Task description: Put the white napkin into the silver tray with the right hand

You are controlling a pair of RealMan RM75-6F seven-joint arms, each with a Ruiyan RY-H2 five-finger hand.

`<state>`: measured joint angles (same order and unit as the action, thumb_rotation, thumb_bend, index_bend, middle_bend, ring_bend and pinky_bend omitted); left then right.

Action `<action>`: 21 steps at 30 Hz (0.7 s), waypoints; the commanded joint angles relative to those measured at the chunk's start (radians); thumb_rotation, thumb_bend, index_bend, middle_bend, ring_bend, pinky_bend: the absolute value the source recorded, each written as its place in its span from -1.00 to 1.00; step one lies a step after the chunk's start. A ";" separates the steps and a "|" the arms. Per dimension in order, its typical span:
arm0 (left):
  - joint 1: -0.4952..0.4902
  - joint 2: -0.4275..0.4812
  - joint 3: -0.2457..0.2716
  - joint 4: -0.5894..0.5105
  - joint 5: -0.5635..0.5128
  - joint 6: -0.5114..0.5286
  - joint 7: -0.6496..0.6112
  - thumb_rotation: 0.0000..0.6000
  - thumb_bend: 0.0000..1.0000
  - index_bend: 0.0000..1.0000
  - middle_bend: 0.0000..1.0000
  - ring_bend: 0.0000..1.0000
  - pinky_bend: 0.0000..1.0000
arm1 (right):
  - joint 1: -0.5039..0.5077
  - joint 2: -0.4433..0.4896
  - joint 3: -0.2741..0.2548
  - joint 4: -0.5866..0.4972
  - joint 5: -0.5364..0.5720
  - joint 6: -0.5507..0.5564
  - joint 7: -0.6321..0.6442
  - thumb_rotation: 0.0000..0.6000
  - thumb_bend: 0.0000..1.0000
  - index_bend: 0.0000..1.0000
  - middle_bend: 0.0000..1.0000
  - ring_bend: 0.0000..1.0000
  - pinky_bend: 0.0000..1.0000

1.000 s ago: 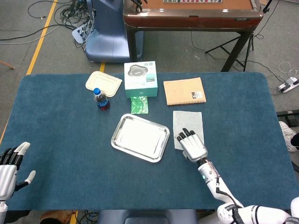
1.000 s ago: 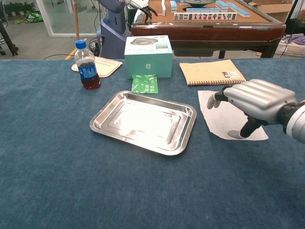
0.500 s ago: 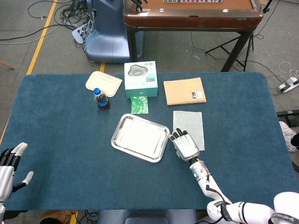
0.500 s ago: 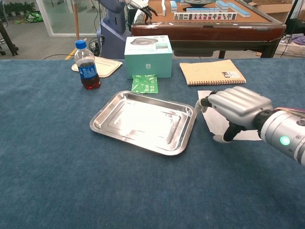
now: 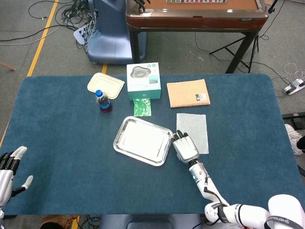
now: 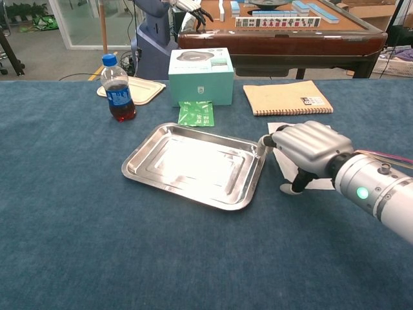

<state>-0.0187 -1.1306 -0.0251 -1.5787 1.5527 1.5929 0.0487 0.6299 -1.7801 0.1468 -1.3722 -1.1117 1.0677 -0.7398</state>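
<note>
The thin white paper napkin (image 5: 193, 131) lies flat on the blue table cloth (image 5: 71, 143), just right of the shiny silver metal tray (image 5: 142, 140). I judge it light and limp, so I would pinch its near-left corner. My right hand (image 6: 308, 150) rests palm-down over that edge, fingers partly curled; I cannot tell whether it has hold of anything. The tray's raised rim sits just beside my fingertips. My left hand (image 5: 8, 168) hangs spread at the table's corner, holding nothing.
</note>
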 commanded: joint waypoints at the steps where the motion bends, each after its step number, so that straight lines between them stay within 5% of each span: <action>1: 0.001 0.000 0.000 0.002 -0.001 0.000 -0.004 1.00 -0.52 -0.82 -0.75 -0.76 -0.82 | 0.002 -0.004 0.004 0.012 0.006 0.003 0.005 1.00 -0.52 -0.42 -0.48 -0.75 -0.38; 10: 0.002 -0.005 0.000 0.014 -0.003 -0.003 -0.013 1.00 -0.52 -0.82 -0.75 -0.76 -0.82 | -0.004 0.005 0.006 0.035 0.016 0.020 0.017 1.00 -0.51 -0.39 -0.48 -0.74 -0.38; 21: 0.000 -0.009 -0.001 0.021 -0.004 -0.008 -0.017 1.00 -0.52 -0.82 -0.75 -0.76 -0.82 | -0.014 0.017 0.004 0.034 0.009 0.044 0.029 1.00 -0.41 0.03 -0.37 -0.74 -0.37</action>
<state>-0.0183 -1.1396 -0.0256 -1.5570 1.5483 1.5846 0.0315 0.6166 -1.7635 0.1505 -1.3380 -1.1024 1.1111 -0.7105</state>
